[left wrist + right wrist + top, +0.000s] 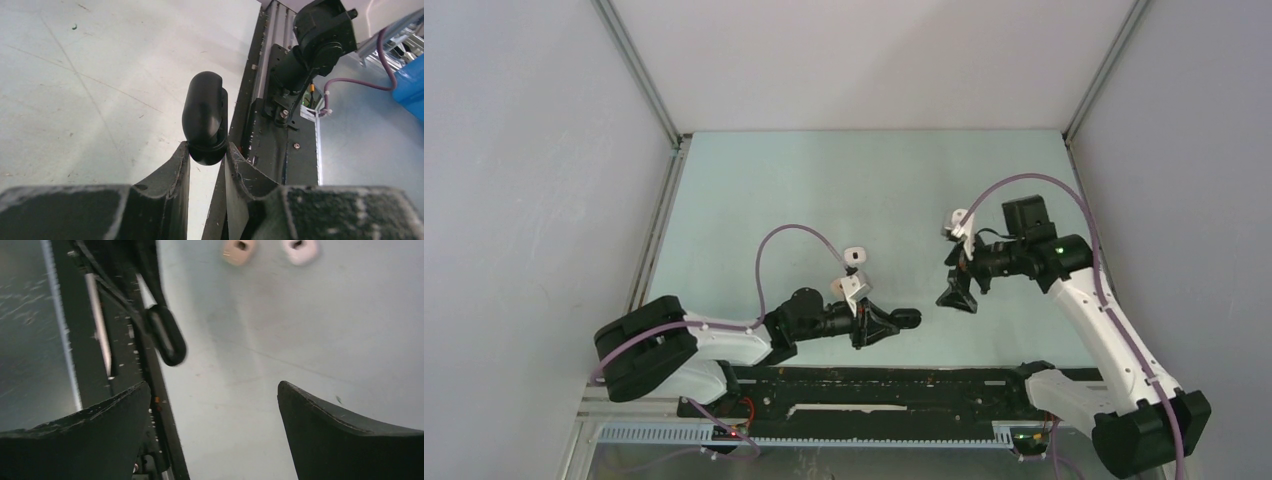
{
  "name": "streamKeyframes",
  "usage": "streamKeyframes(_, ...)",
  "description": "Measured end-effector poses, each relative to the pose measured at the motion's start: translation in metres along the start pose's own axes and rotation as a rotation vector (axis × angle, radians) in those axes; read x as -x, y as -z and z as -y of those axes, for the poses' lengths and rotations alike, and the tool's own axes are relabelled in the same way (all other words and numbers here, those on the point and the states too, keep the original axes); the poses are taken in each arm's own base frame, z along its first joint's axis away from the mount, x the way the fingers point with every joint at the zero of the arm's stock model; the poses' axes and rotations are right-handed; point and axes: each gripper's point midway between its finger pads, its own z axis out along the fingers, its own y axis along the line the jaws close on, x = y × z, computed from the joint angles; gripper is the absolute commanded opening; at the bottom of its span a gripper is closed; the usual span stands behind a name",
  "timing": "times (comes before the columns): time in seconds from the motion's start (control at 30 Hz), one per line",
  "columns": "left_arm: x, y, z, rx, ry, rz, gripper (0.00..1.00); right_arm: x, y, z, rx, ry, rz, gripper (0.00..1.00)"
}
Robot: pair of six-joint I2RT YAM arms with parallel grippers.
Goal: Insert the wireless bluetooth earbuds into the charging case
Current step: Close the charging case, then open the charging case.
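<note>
L claw (207, 148): nearly closed, pinching end of black charging case (202, 112); the case sticks out past the tips.
R claw (212, 386): fingers wide apart, holds nothing, tilted twd case.
L arm (724, 340): low, reaching right along near edge.
Earbud-like bits: pinkish piece (239, 250) & white piece (300, 249), side by side on table, apart from case.
Edges: black rail (260, 125) beside case; open table on far side.
Surface/room: pale green table (824, 190), grey walls (524, 150).

A pale green worktop (844, 190), lightly scratched and scuffed in the left wrist view, is enclosed by plain white walls (524, 180) joined along slim metal frame posts (639, 70). A black rail (874, 395) runs along its near edge, with a slotted grey cable duct (654, 433) just below it. A blue object (410, 85) shows beyond the rail at the edge of the left wrist view.
</note>
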Motion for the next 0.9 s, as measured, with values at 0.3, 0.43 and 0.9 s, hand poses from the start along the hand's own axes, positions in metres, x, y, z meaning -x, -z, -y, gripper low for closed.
streamKeyframes(0.3, 0.013, 0.004, 0.018, -0.083, -0.078, 0.026, 0.01, -0.005, -0.042, -0.051, 0.262, 0.079, -0.083, 0.98)
streamKeyframes(0.43, 0.013, 0.005, 0.024, -0.109, -0.12, 0.026, 0.02, -0.012, -0.055, -0.049, 0.288, 0.053, -0.125, 0.94)
streamKeyframes(0.9, 0.011, 0.006, 0.017, -0.063, -0.142, -0.005, 0.0, -0.03, -0.068, -0.09, 0.458, 0.074, -0.229, 0.92)
